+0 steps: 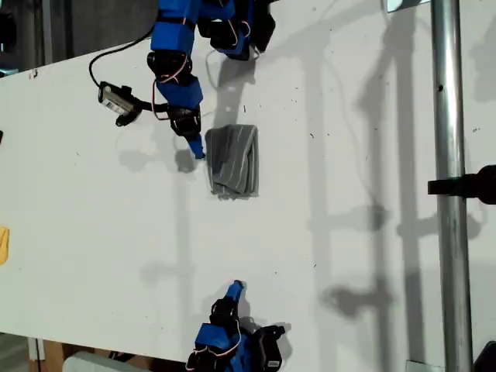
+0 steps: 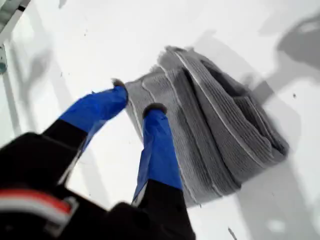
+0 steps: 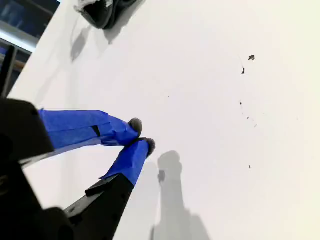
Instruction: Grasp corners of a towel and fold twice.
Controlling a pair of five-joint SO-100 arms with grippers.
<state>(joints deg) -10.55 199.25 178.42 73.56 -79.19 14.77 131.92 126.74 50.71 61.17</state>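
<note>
My second hand (image 1: 235, 288) sits low in the exterior view, fingers together with nothing between them, hovering over bare white table (image 1: 349, 256); its wrist view shows only scuffed tabletop and its own shadow under the tips. Well apart from it, further up the exterior view, the towel (image 1: 232, 161) lies folded into a compact grey bundle, white stripes running lengthwise, layers bunched and a bit rumpled at the lower end. My first hand (image 1: 198, 149) is right at the towel's edge on the exterior view's left, fingers spread a little; wrist view shows one tip touching the folded edge, nothing clamped. Beyond it, the small black module (image 1: 118, 98) on a cable is that arm's wrist camera. A metal pole (image 1: 451, 186) runs down the exterior view's right.
</note>
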